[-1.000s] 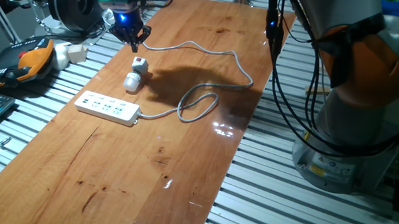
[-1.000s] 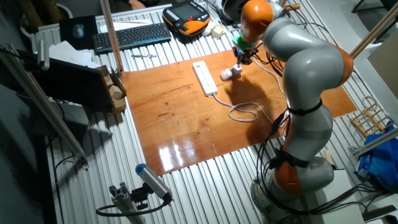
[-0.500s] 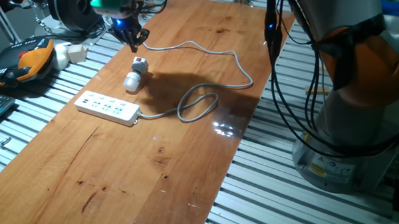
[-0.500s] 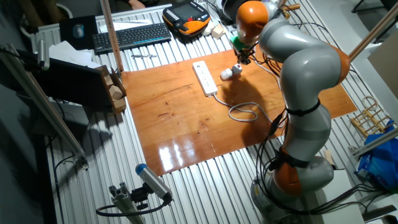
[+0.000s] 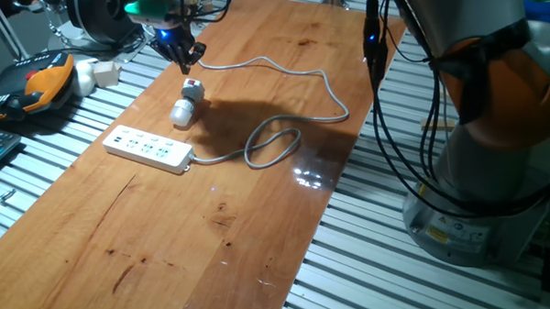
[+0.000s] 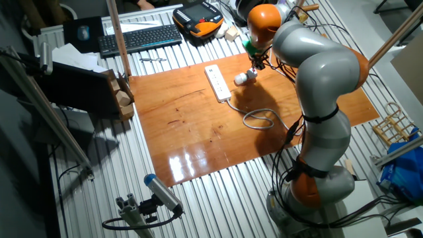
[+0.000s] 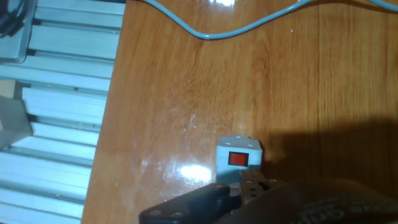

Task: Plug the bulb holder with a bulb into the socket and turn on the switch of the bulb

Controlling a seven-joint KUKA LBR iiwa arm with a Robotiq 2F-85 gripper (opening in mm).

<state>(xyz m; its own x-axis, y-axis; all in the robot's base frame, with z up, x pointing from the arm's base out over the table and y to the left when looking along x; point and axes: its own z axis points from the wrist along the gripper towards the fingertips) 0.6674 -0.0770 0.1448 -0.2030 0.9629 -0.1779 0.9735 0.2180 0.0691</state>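
One step is in hand: reaching for the bulb holder (image 5: 186, 103), which lies on the counter (image 5: 259, 219) just beside the socket (image 5: 149, 147). My tool (image 5: 184, 57) hovers above it; it is shut. Next I should descend and pinch it.

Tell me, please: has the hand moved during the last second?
Yes. In one fixed view the hand has tilted slightly, its fingers still above the bulb holder, which lies where it was beside the socket.
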